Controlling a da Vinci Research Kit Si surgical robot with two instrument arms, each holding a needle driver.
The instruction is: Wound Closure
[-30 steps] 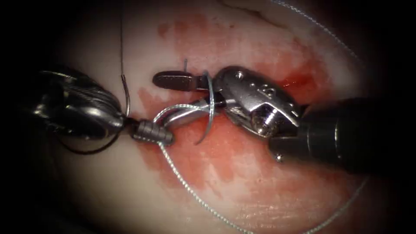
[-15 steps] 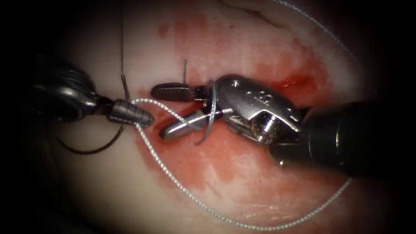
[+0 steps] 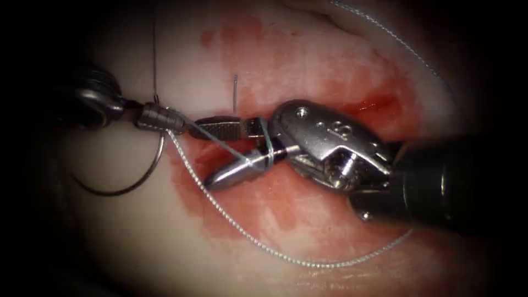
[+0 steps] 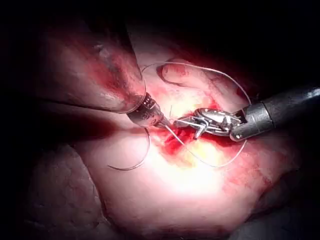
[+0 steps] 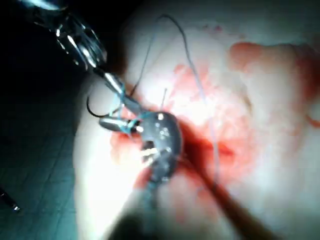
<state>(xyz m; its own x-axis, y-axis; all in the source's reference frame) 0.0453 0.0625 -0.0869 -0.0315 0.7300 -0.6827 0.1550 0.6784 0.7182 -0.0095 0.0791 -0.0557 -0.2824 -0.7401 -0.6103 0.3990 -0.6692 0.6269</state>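
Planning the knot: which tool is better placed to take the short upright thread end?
Probably right: right tool's open jaws, thread looped round them, lie beside that thread end. Left tool holds the thread; the needle lies beside it, out of the tissue.

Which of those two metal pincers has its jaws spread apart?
The right arm's tool, the big shiny one entering from the right: its jaws are spread, with thread looped around them. The left arm's tool is shut on the thread.
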